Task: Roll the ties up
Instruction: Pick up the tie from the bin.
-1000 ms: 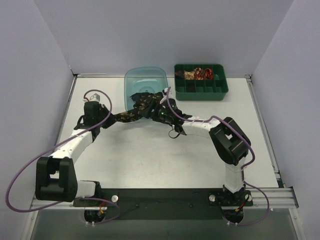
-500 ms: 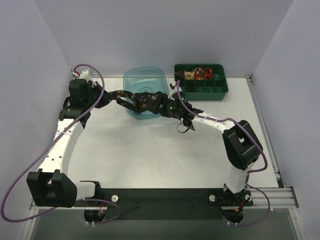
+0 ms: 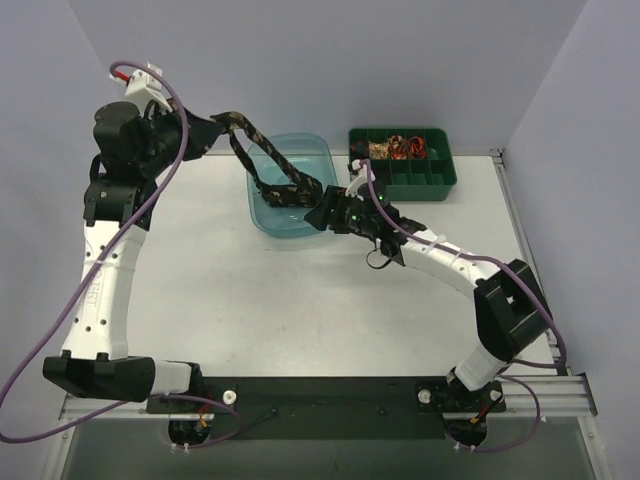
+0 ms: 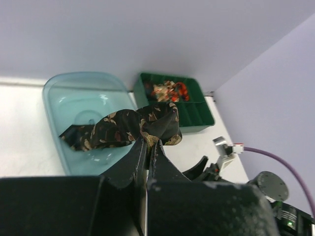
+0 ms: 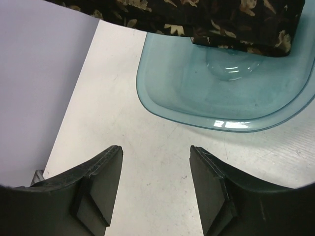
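A black tie with gold-tan flowers point(image 3: 268, 164) hangs from my left gripper point(image 3: 224, 124), which is shut on its upper end high above the table's back left. The tie runs down into the teal bowl point(image 3: 318, 150). In the left wrist view the tie point(image 4: 123, 129) bunches at my shut fingertips point(image 4: 148, 142) above the bowl point(image 4: 74, 93). My right gripper point(image 3: 318, 213) is open and empty at the bowl's front edge. In the right wrist view my open right gripper point(image 5: 155, 151) is over bare table, with the tie point(image 5: 221, 19) and the bowl point(image 5: 226, 108) ahead.
A green divided tray point(image 3: 402, 178) at the back right holds small red and beige coils point(image 3: 398, 148); it also shows in the left wrist view point(image 4: 194, 115). Purple cables run along both arms. Grey walls close the back and sides.
My left arm has risen and swung back left, lifting the tie's end high so it hangs stretched. My right gripper has let go of the tie and stands open by the bowl.
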Robot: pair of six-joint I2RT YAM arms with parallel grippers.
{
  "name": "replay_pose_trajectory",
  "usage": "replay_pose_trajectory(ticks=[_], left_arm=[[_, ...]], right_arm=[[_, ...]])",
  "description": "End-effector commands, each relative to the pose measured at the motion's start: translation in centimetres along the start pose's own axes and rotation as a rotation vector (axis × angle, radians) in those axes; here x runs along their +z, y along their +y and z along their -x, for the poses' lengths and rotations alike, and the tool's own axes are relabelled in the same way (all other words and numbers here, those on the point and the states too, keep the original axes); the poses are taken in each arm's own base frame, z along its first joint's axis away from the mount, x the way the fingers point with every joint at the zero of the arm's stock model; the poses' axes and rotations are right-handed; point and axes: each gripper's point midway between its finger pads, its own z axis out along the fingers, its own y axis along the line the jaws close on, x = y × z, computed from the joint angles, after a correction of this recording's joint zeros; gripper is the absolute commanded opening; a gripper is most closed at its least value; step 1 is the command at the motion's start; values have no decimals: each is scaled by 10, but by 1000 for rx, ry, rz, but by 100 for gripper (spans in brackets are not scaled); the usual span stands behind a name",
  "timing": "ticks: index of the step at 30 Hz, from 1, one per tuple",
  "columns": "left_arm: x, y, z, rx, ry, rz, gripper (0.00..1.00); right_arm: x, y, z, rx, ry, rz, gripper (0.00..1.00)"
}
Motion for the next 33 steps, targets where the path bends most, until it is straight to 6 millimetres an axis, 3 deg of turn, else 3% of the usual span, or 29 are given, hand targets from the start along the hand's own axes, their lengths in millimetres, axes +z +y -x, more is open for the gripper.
replay_pose_trajectory(ticks=[1, 4, 5, 7, 8, 13, 14, 15, 18, 22, 24, 28, 33], left_arm=[[-6, -62, 32, 18, -83, -178, 0], [0, -95, 34, 15, -86, -264, 0], [-6, -113, 45, 26, -110, -308, 0], [1, -137, 39, 28, -88, -367, 0], [-6, -153, 50, 32, -114, -408, 0], [0, -209, 50, 14, -96, -533, 0], [-14, -226, 63, 22, -120, -577, 0], [-2, -237, 50, 15, -80, -598, 0], [-8, -264, 48, 27, -80, -664, 0], [-17, -293, 36, 30, -77, -737, 0], [-26, -306, 39, 25, -102, -784, 0], [-45, -336, 43, 6, -142, -885, 0], [-57, -374, 26, -28, -126, -996, 0]], right_arm=[[-25, 14, 25, -91, -67, 22, 57], [-33, 16, 26, -107, -81, 28, 54], [-37, 18, 27, -119, -85, 36, 54], [-41, 18, 22, -140, -78, 35, 52], [-45, 23, 25, -152, -92, 49, 52], [-55, 37, 14, -235, -108, 66, 39], [-57, 40, 15, -232, -116, 76, 34], [-59, 38, 15, -227, -125, 68, 32], [-73, 32, 21, -228, -170, 41, 27], [-110, 31, 39, -251, -271, 17, 21], [-124, 17, 41, -258, -313, -48, 19], [-170, -10, 62, -233, -446, -213, 18], [-207, -29, 78, -233, -540, -351, 19]])
